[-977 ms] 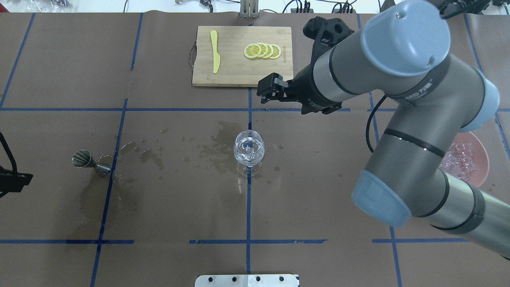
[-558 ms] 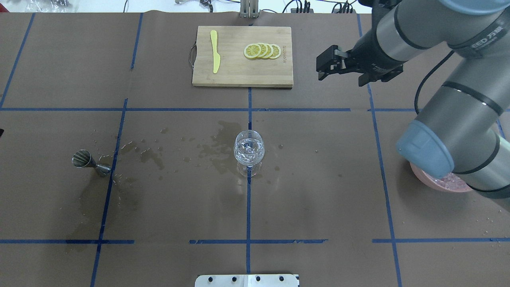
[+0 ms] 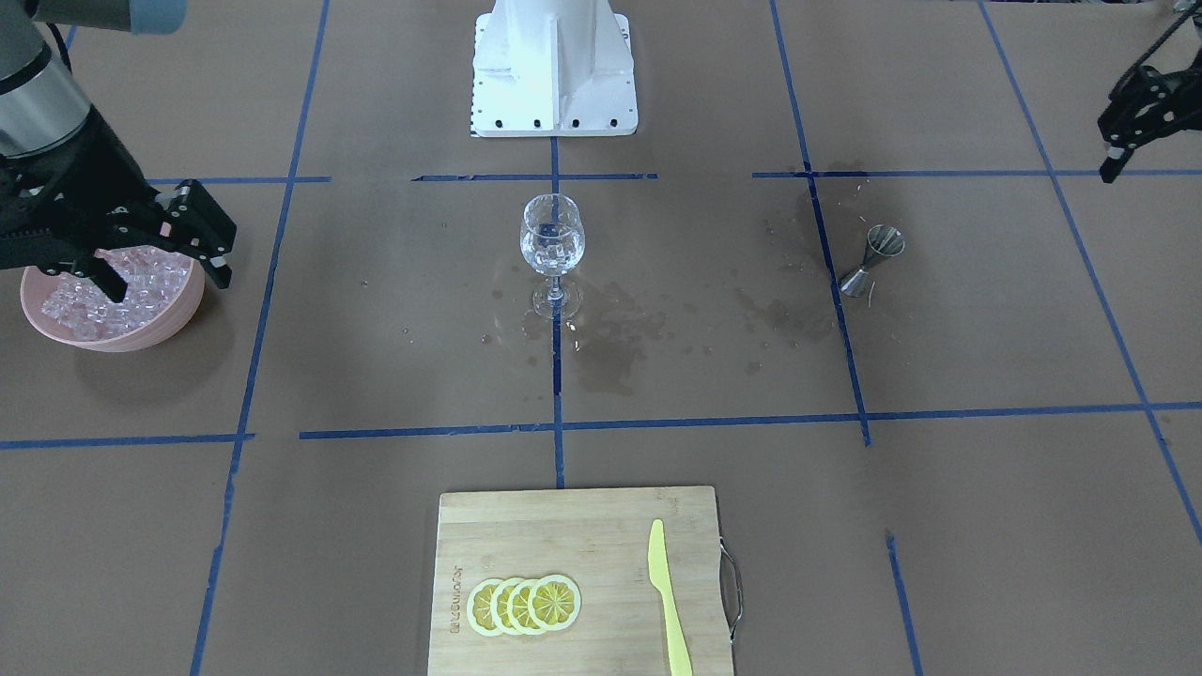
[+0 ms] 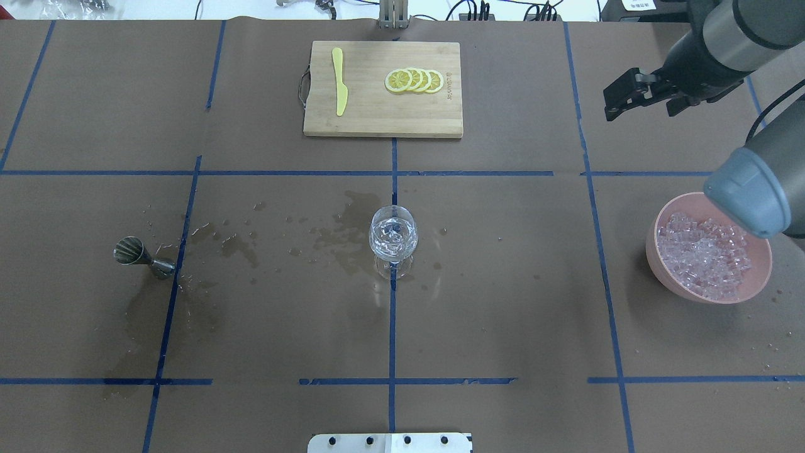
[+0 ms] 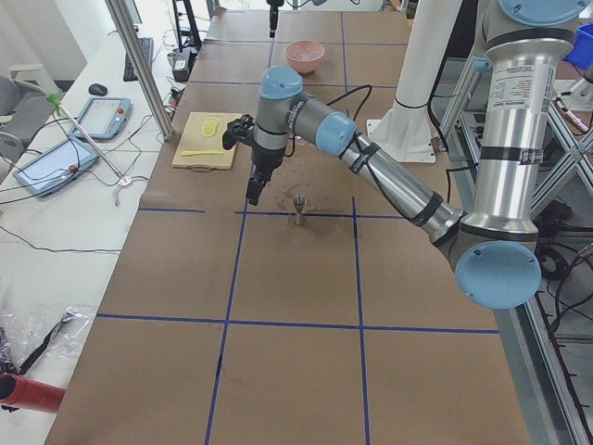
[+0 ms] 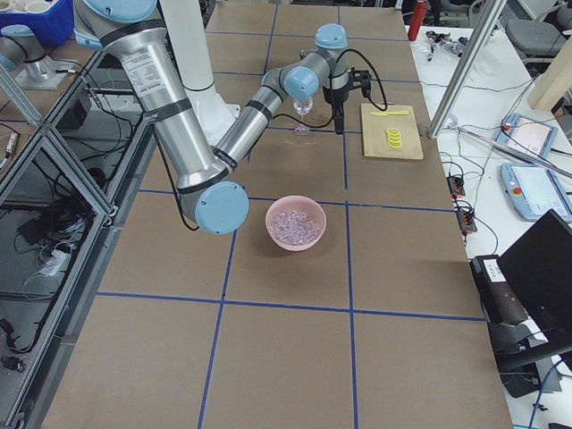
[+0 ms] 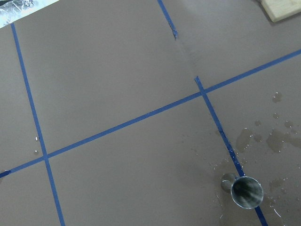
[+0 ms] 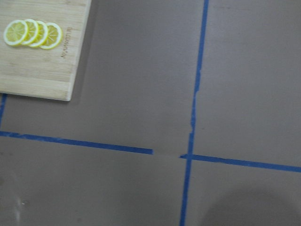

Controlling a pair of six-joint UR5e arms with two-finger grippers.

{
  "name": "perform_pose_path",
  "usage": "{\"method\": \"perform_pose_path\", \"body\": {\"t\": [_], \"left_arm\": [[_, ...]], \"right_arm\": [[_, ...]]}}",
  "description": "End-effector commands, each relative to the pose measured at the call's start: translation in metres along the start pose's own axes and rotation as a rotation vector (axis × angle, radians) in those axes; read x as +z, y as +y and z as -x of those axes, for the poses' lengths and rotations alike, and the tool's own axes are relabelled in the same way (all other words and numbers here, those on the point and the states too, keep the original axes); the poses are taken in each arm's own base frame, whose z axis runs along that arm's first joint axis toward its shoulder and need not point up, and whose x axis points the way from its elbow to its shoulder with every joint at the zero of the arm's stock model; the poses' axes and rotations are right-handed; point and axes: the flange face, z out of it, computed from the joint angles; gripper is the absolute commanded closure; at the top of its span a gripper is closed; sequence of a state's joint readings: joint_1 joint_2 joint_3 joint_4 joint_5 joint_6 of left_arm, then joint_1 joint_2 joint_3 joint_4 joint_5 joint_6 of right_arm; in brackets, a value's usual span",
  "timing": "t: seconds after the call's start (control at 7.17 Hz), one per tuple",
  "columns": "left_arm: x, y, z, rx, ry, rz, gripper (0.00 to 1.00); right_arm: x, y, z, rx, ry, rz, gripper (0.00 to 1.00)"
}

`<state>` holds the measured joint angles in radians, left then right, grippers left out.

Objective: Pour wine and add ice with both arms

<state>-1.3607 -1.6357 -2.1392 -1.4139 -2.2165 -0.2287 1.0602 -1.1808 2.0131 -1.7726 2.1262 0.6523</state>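
A clear wine glass (image 4: pixel 393 236) stands at the table's middle, with ice cubes and clear liquid in it; it also shows in the front view (image 3: pixel 552 239). More ice (image 4: pixel 704 255) fills a pink bowl (image 4: pixel 654 251) at the right. A steel jigger (image 4: pixel 135 251) stands upright at the left, among wet stains. My right gripper (image 4: pixel 611 104) hangs open and empty above the far right of the table, beyond the bowl. My left gripper (image 3: pixel 1110 141) is out of the overhead view; in the front view it looks open and empty, well off from the jigger (image 3: pixel 873 258).
A wooden cutting board (image 4: pixel 382 123) at the far middle carries lemon slices (image 4: pixel 414 80) and a yellow knife (image 4: pixel 339 82). Wet patches (image 4: pixel 352 233) spread left of the glass. The white base block (image 3: pixel 552 66) stands at the robot's edge.
My right arm has swung from near the cutting board out to the far right and uncovered the ice bowl. My left arm has left the overhead view's left edge.
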Motion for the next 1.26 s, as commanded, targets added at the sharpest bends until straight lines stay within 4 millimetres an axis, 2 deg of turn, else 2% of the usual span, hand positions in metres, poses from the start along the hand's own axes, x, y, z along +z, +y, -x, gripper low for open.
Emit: {"method": "perform_pose_path", "body": {"t": [0.0, 0.14, 0.42, 0.56, 0.84, 0.98, 1.12], "left_arm": [[0.012, -0.010, 0.077, -0.066, 0.029, 0.030, 0.00], [0.017, -0.007, 0.104, -0.096, 0.017, 0.041, 0.00], [0.032, 0.008, 0.129, -0.150, 0.008, 0.080, 0.00], [0.047, 0.014, 0.143, -0.177, 0.006, 0.111, 0.00], [0.070, 0.016, 0.164, -0.189, 0.006, 0.119, 0.00], [0.075, 0.017, 0.170, -0.196, 0.005, 0.125, 0.00], [0.084, 0.020, 0.179, -0.206, 0.004, 0.135, 0.00]], "right_arm": [[0.005, -0.009, -0.080, -0.057, 0.045, 0.060, 0.00], [0.010, -0.009, -0.127, -0.070, 0.042, 0.092, 0.00], [0.024, -0.009, -0.221, -0.079, 0.060, 0.150, 0.00], [0.030, -0.007, -0.264, -0.045, 0.071, 0.175, 0.00], [0.039, -0.003, -0.350, -0.083, 0.042, 0.219, 0.00], [0.039, 0.004, -0.380, -0.058, -0.012, 0.223, 0.00], [0.044, 0.015, -0.392, -0.049, -0.029, 0.221, 0.00]]}}
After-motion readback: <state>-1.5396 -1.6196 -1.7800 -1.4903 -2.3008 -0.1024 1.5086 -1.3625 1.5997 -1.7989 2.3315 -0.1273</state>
